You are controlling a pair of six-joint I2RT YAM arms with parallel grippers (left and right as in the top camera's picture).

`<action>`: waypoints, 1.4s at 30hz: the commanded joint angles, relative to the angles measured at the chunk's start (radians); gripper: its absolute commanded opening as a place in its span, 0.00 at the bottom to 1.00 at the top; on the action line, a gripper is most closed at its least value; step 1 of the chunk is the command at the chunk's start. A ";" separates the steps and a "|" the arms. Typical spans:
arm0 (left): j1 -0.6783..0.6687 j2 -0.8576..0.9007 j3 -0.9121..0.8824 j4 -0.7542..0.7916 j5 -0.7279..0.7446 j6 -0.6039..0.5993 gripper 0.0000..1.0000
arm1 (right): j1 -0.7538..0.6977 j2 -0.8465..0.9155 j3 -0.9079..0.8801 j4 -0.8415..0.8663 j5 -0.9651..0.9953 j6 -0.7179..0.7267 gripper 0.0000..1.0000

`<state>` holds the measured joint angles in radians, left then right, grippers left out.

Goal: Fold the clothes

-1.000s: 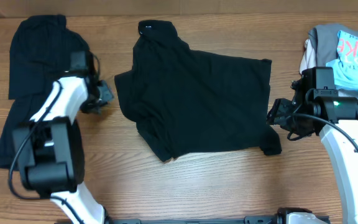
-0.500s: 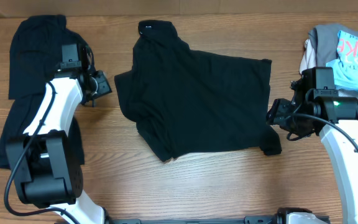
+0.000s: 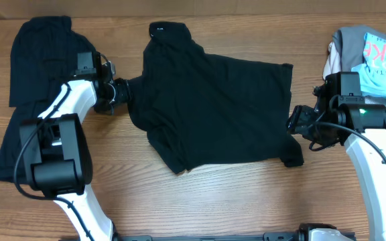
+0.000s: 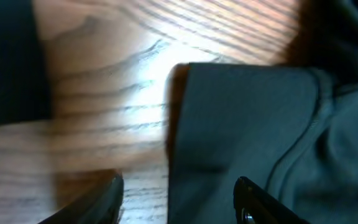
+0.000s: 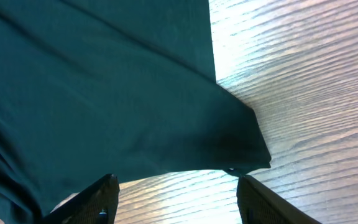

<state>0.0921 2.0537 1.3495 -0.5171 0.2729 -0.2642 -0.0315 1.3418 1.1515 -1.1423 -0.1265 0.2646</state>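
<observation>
- right gripper [image 5: 176, 202]: fingers spread wide, holding nothing. The lower right corner [image 5: 241, 149] of the black T-shirt [image 3: 213, 107] lies flat on the wooden table [image 3: 246, 201] just ahead of the fingertips, not between them.
- left gripper [image 4: 179, 205]: also open and empty. A hemmed flap [image 4: 241, 124], probably a sleeve cuff, lies on the table just ahead of the two fingers, off to the right, with its left edge in line with the gap. The wrist view is blurred, so I can't tell if the tips touch the cloth.
- black T-shirt: mid-table between the arms, spread out but crooked. The collar is at the far left, the near hem is bunched and the cloth is wrinkled. No fold is made yet.
- step, my read: the left arm is lining up an edge grasp on the shirt, pre-pinch, while the right arm holds still high above the table.
- next move calls for: drop each gripper so one finger slides under the cloth edge, then close on one layer only. The right gripper needs to move in over the corner first. After that, pull the shirt flat before folding.
- risk: thin fabric lying flat on wood, so a finger may skate over the top and close on nothing.
- far left: dark garment [image 3: 39, 60] in a loose heap, beside the left arm.
- far right: pile of clothes [image 3: 340, 50] with a light-blue printed top [image 3: 384, 60] on it, untouched.
</observation>
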 commanded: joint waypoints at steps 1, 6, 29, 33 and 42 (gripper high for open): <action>-0.008 0.085 -0.012 0.008 0.046 0.035 0.62 | -0.003 -0.006 0.000 0.005 -0.003 -0.002 0.65; -0.016 0.114 -0.013 0.018 0.046 0.051 0.63 | -0.003 -0.006 0.000 0.011 -0.006 -0.002 0.66; -0.086 0.254 -0.006 -0.029 0.023 0.023 0.04 | -0.003 -0.006 0.000 0.012 -0.025 0.001 0.66; -0.042 0.234 0.027 -0.082 0.023 0.026 0.04 | -0.003 -0.006 0.000 0.012 -0.025 0.001 0.66; 0.049 0.129 0.171 -0.293 -0.140 0.122 0.04 | -0.003 -0.006 0.000 0.008 -0.026 0.002 0.66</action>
<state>0.1043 2.1639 1.5135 -0.7601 0.3470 -0.2047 -0.0315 1.3418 1.1515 -1.1378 -0.1497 0.2653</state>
